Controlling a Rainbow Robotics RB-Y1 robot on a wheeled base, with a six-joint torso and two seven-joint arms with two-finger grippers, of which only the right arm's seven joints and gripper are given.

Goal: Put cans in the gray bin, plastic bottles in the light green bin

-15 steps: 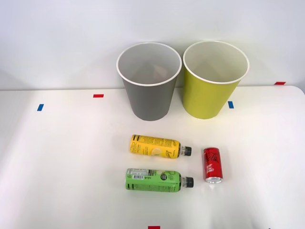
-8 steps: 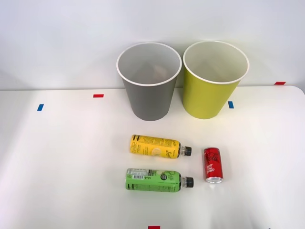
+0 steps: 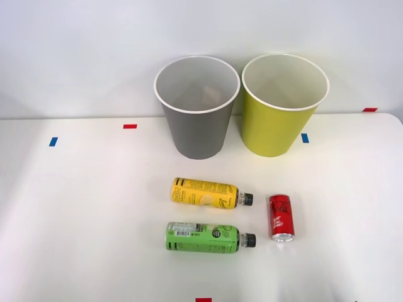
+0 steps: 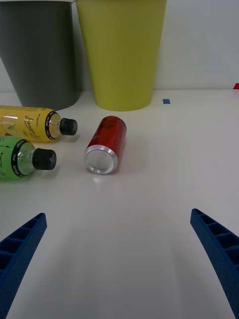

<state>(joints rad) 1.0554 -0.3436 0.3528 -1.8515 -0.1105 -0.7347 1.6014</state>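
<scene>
Lying on its side on the white desk (image 3: 75, 207), red can (image 3: 281, 217), silver end toward the camera in the wrist view (image 4: 101, 159), well apart from the bins and just beside the bottle caps; parallel to each other nearby, yellow bottle (image 3: 205, 192) and green bottle (image 3: 203, 238), both on their sides, black caps pointing toward the can; standing upright at the far edge, gray bin (image 3: 199, 135) and green bin (image 3: 272, 129), side by side, rims nearly touching; something pale faintly visible inside the gray bin, too dim to identify. Hovering low over the desk near the can, tool (image 4: 119, 249), blue ribbed fingers (image 4: 22, 244) spread wide at the corners, holding nothing. Probably the opening of a pick on the can, with three items left on the desk. Likely light and thin-walled, so easily dented by a hard squeeze; smooth, round and free to roll sideways at a nudge; best taken across the middle of the body, fingers on opposite curved sides, square to its long axis, closing gently. Bottles likely light too, slightly springy, best gripped mid-label rather than at the narrow cap.
</scene>
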